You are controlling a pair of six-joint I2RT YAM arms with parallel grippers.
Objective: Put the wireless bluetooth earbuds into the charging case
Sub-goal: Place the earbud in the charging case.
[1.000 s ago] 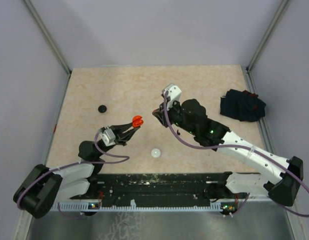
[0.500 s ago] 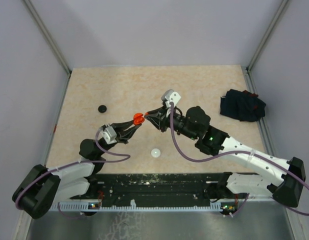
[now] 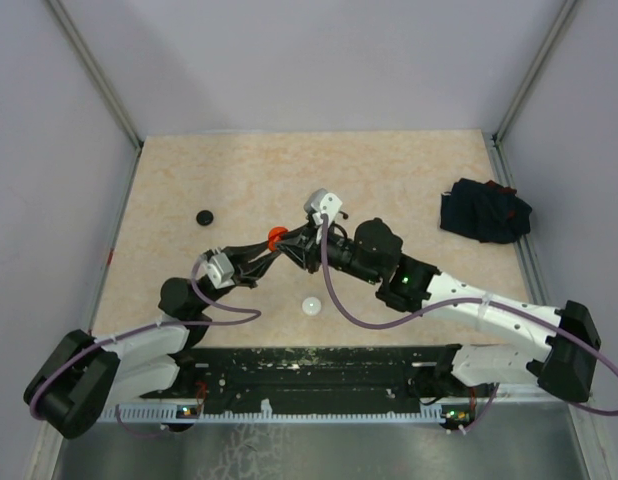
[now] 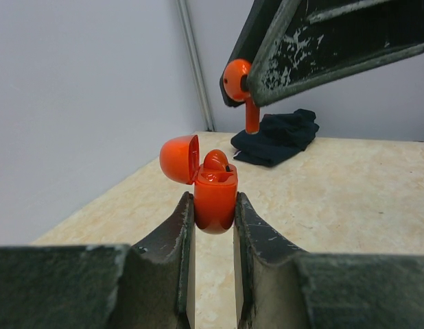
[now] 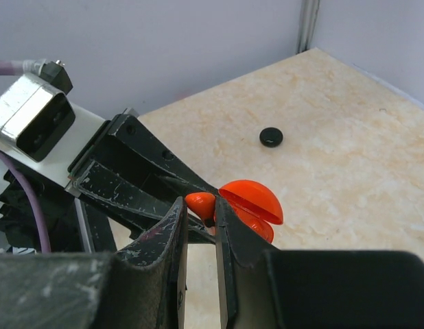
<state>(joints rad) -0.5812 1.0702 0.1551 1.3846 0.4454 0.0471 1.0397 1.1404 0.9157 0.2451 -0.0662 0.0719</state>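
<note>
Left gripper [image 4: 213, 214]: clamped on the red-orange charging case [image 4: 215, 192], which I hold upright off the table with its lid [image 4: 178, 159] hinged open. A rounded orange form sits in the case mouth; I cannot tell whether it is a seated bud.

Right gripper [image 5: 200, 214]: pinched on a red-orange earbud [image 4: 238, 80], stem down, above the open case and not touching it. I cannot judge the gap in depth.

In the right wrist view my fingers cover most of the bud and the case body. From above, the fingertips overlap and part of the red-orange case shows beside them.

Black disc [image 3: 204, 216], white disc [image 3: 311, 306] and dark cloth bundle [image 3: 484, 210] lie well apart on the table [image 3: 389, 170].
</note>
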